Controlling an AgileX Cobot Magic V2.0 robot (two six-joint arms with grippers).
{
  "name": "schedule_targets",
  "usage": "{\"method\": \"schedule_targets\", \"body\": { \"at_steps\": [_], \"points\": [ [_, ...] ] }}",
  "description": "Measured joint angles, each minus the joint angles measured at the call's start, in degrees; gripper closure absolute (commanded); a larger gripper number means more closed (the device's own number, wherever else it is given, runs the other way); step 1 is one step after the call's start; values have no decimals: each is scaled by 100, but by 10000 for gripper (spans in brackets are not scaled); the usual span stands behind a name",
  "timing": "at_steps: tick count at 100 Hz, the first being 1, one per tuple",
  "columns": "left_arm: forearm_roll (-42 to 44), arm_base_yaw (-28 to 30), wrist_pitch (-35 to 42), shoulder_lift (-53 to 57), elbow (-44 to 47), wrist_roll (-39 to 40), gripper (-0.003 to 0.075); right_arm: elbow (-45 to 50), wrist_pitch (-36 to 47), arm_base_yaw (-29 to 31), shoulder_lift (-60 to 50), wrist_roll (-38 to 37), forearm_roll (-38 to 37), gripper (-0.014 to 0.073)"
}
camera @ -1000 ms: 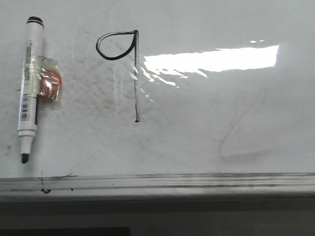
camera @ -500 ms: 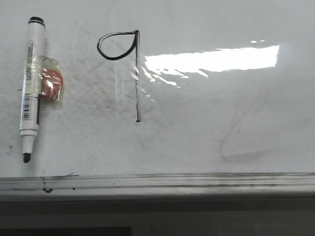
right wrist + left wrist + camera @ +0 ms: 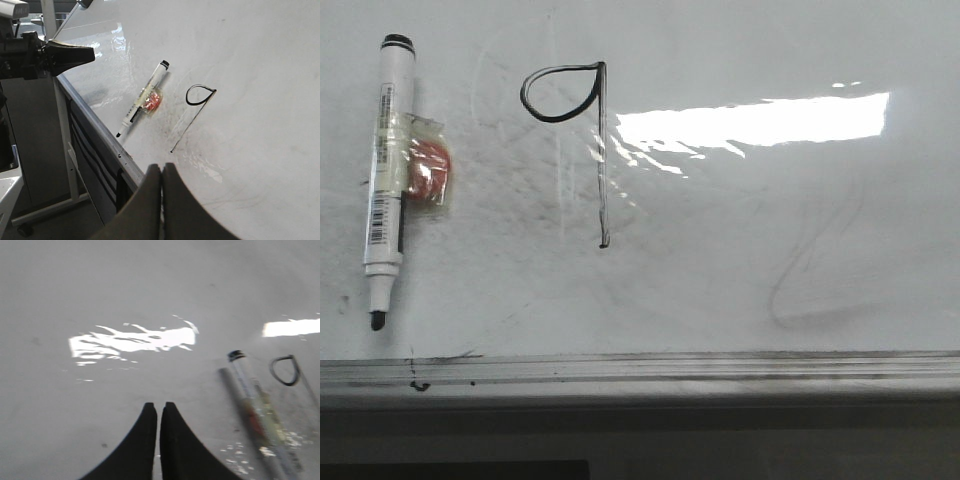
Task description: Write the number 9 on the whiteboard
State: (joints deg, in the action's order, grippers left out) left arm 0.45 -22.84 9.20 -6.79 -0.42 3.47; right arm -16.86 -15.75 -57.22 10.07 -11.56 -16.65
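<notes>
The number 9 (image 3: 599, 150) is drawn in thin black line on the whiteboard (image 3: 740, 270), a teardrop loop joined to a long straight stem. It also shows in the right wrist view (image 3: 194, 107), and its loop in the left wrist view (image 3: 285, 370). A white marker (image 3: 386, 170) with an orange piece taped to it lies flat on the board, left of the 9, tip toward the ledge. My left gripper (image 3: 159, 406) is shut and empty above bare board, left of the marker (image 3: 255, 412). My right gripper (image 3: 161, 167) is shut and empty above the board's near edge.
A grey metal ledge (image 3: 640, 368) runs along the board's near edge. A faint grey erased squiggle (image 3: 810, 280) lies right of the 9, under a bright glare patch (image 3: 750, 122). My left arm's black fingers (image 3: 70, 54) and a white stand leg (image 3: 62, 130) show beyond the board's edge.
The front view has drifted a few pixels, so the marker and the 9 sit slightly further right. Nothing on the board has moved.
</notes>
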Motion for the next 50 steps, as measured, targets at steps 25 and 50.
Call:
{"method": "schedule_targets", "body": {
  "at_steps": [25, 50],
  "points": [
    [105, 1737, -811, 701, 0, 22, 741, 0, 0, 0, 0, 0, 0, 657],
    [117, 2264, -1585, 701, 0, 164, 741, 0, 0, 0, 0, 0, 0, 657]
  ]
}}
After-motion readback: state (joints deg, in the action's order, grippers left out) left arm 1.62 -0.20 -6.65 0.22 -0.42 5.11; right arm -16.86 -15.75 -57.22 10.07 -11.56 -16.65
